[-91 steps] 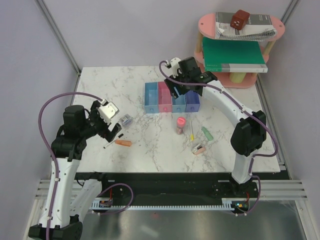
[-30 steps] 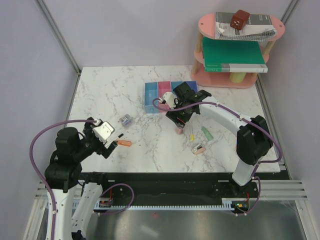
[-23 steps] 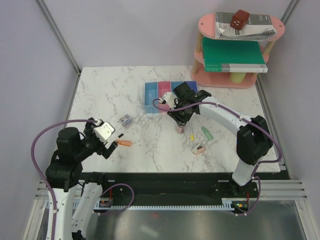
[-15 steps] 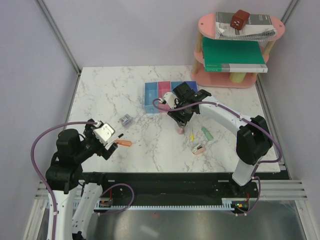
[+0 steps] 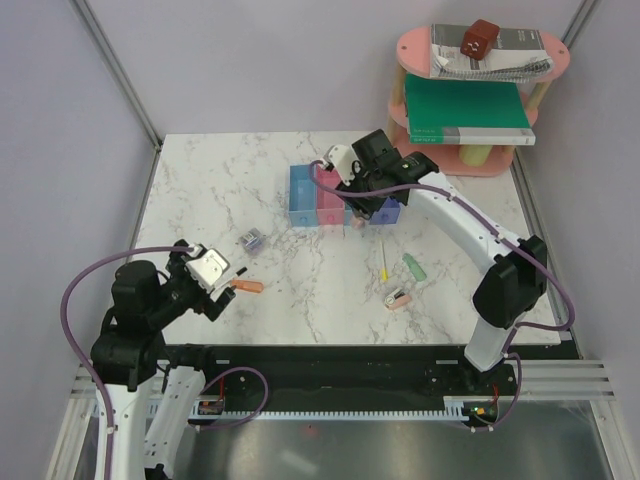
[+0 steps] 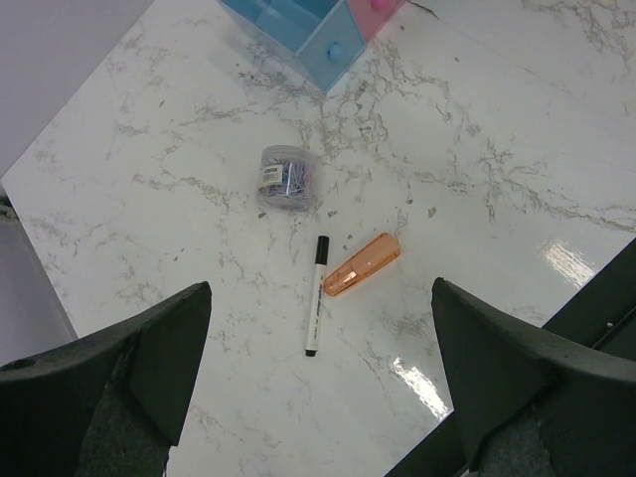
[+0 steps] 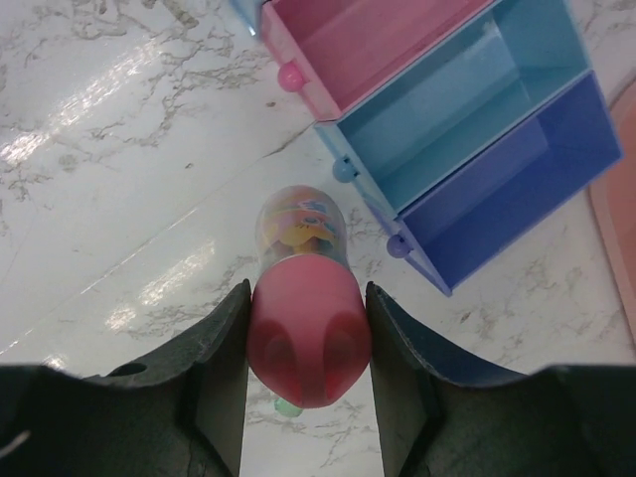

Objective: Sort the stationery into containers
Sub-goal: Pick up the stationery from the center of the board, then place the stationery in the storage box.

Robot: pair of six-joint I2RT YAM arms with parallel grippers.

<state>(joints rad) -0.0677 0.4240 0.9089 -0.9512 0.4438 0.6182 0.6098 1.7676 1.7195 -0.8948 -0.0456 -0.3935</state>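
The right gripper (image 7: 306,303) is clamped on the pink cylinder (image 7: 301,234), one finger on each side of its pink cap. The cylinder's long axis lies in line with the fingers. The cap is toward the wrist, and the clear end, full of coloured bits, points at the knobbed fronts of the row of bins (image 5: 340,195). It hangs above the marble table (image 5: 200,180), just on the near side of the pink bin (image 7: 373,40) and the middle light-blue bin (image 7: 462,109). All the bins are open-topped. The pink oval shelf (image 5: 478,160) stands near the dark-blue end of the row.

The left gripper (image 5: 218,282) is spread wide and holds nothing. It hangs well to the left-front of the bins, close to the table's near edge. Below it the black pen (image 6: 315,295) and the orange stick (image 6: 363,264) lie flat, the stick's near end just beside the pen's middle and the two splaying apart toward the bins. A clear tub of clips (image 6: 286,179) sits between them and the bins.

In front of the bins' right end the thin yellow pen (image 5: 384,265) lies with one end toward the bins, beside the green cap (image 5: 413,266) and the peach clip (image 5: 398,298).
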